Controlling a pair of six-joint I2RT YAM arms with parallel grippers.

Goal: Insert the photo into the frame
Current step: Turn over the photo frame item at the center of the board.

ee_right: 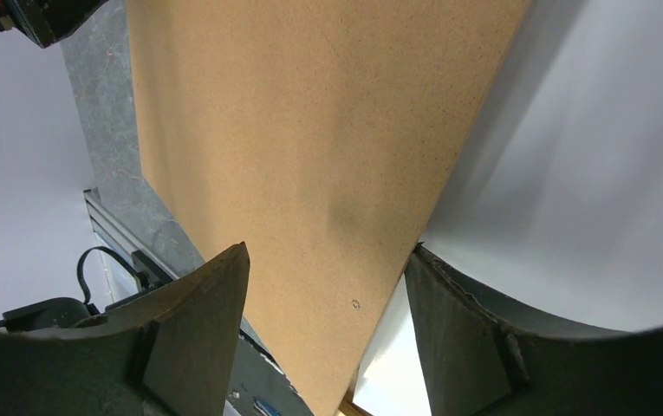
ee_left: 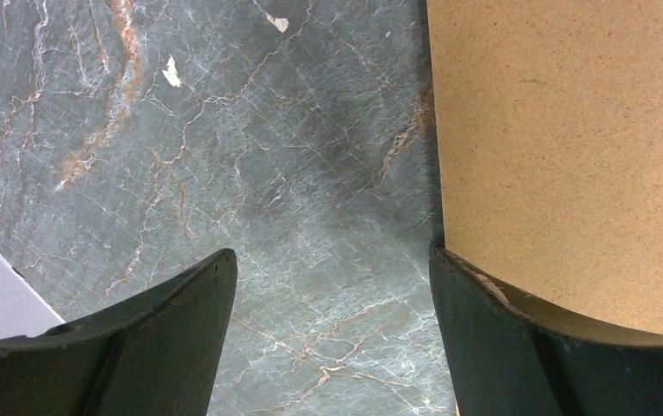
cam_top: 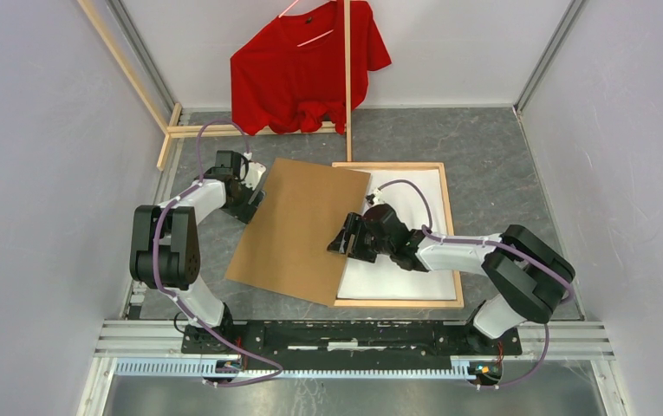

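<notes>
The photo (cam_top: 401, 279) lies in the frame (cam_top: 397, 302), directly under the right gripper (cam_top: 343, 239), the nearer one. Its jaws stand wide, straddling the board (cam_top: 302, 227) edge.

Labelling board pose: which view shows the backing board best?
Top external: the whole backing board shows, askew over the frame's left side. Left wrist catches only one edge; right wrist only a cropped stretch beside the photo's white back.

Brown board (cam_top: 297, 230) lies under the right tool (cam_top: 345, 237), covering the left part of the frame (cam_top: 397, 303). Bare tabletop (cam_top: 518, 169) right of that tool is passable. 1 wooden stand (cam_top: 347, 69) blocks farther back.
</notes>
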